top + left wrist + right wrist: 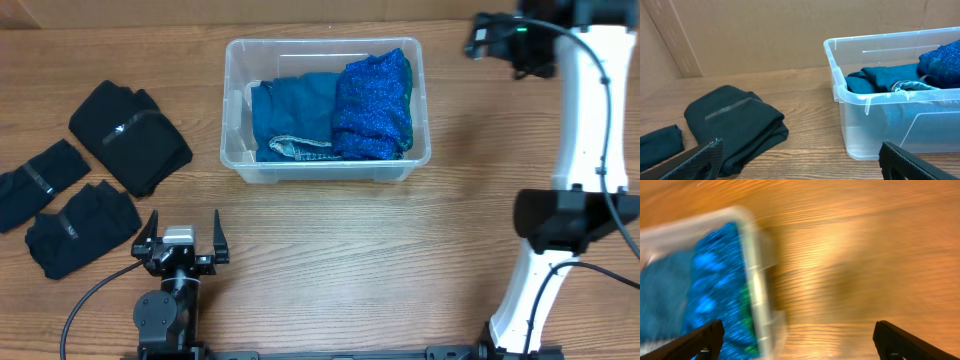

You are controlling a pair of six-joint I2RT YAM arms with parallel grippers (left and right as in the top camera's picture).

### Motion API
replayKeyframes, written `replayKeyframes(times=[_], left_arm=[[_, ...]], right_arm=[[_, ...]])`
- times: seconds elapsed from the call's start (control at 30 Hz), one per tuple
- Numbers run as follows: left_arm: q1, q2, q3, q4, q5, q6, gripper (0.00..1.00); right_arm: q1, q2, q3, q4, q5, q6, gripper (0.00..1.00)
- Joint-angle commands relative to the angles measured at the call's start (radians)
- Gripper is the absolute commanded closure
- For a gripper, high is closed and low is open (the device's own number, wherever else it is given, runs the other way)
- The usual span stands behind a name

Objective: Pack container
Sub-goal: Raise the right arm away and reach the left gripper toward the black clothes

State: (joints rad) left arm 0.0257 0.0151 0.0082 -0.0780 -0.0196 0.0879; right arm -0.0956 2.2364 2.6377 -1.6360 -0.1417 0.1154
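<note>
Though container blurred, cropped in right wrist view, right gripper spread; left gripper spread.

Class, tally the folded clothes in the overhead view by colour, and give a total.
Black, outside the container: 3 (large bundle, left bundle, front bundle)
Teal garment, inside: 1
Sparkly blue garment, inside: 1
Total: 5

Clear container, upright, holding clothes
</note>
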Motion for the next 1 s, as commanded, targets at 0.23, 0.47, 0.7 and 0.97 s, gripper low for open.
replayKeyframes(times=[0.23, 0.47, 0.7, 0.97], left_arm=[[-0.006, -0.01, -0.003, 0.004, -0.006, 0.024, 0.0], [-0.006, -0.008, 0.032, 0.005, 0.166, 0.042, 0.0], [0.015, 0.411, 0.568, -0.302, 0.148, 0.04, 0.0], [0.02, 0.929, 1.173, -0.679, 0.512, -0.006, 0.0]], right_arm=[[-0.299, -0.036, 0.027, -0.024, 0.01, 0.068, 0.0], [-0.326, -0.036, 0.027, -0.023, 0.01, 0.068, 0.0], [-0.325, -0.036, 0.027, -0.023, 0.01, 0.068, 0.0], [-0.325, -0.036, 0.027, -0.023, 0.01, 0.068, 0.0]])
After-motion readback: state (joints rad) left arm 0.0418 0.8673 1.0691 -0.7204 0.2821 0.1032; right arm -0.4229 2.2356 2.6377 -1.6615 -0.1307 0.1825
